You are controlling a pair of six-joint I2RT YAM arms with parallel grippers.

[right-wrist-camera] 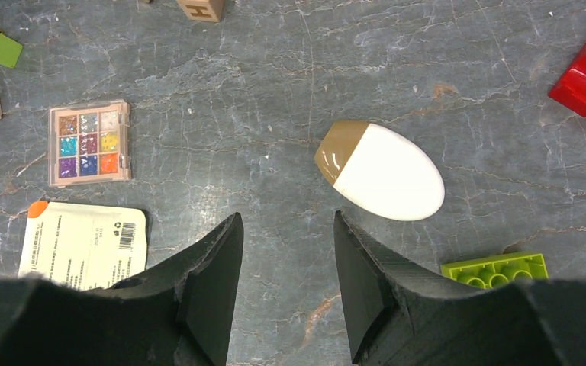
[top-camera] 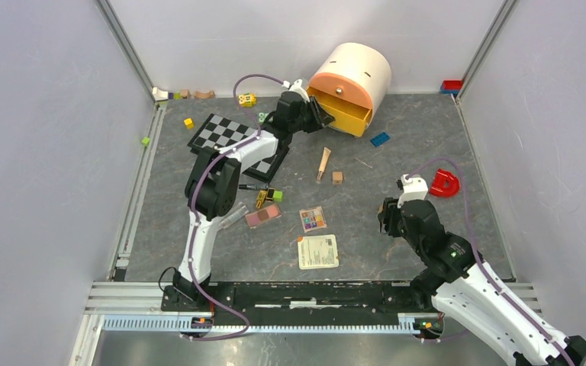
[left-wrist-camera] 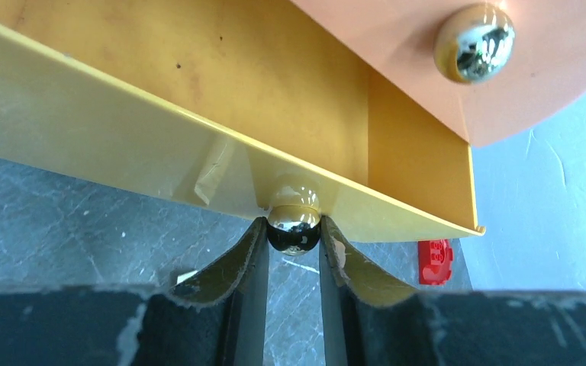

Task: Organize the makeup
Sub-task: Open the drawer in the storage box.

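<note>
Left gripper point(left-wrist-camera: 293, 238): clenched on the shiny ball knob point(left-wrist-camera: 294, 221) of the yellow drawer point(left-wrist-camera: 198, 99). The drawer stands open from the peach round cabinet point(top-camera: 355, 69), upper centre of the top view.

Right gripper point(right-wrist-camera: 288, 229): released, nothing between the fingers, over the bare table point(right-wrist-camera: 275, 91), lower right of the top view.

White egg-shaped sponge point(right-wrist-camera: 385, 181), tan at one end: centre-right of the right wrist view, lying flat.

Multicolour eyeshadow palette point(right-wrist-camera: 89, 143): left side of that view, printed sachet point(right-wrist-camera: 84, 244) just below it.

Pink palette point(top-camera: 262, 216) and tube point(top-camera: 324, 162): mid-frame in the top view, apart from each other.

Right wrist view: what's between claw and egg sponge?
Nothing; only bare table separates the right claw from the egg sponge, per the right wrist view.
</note>
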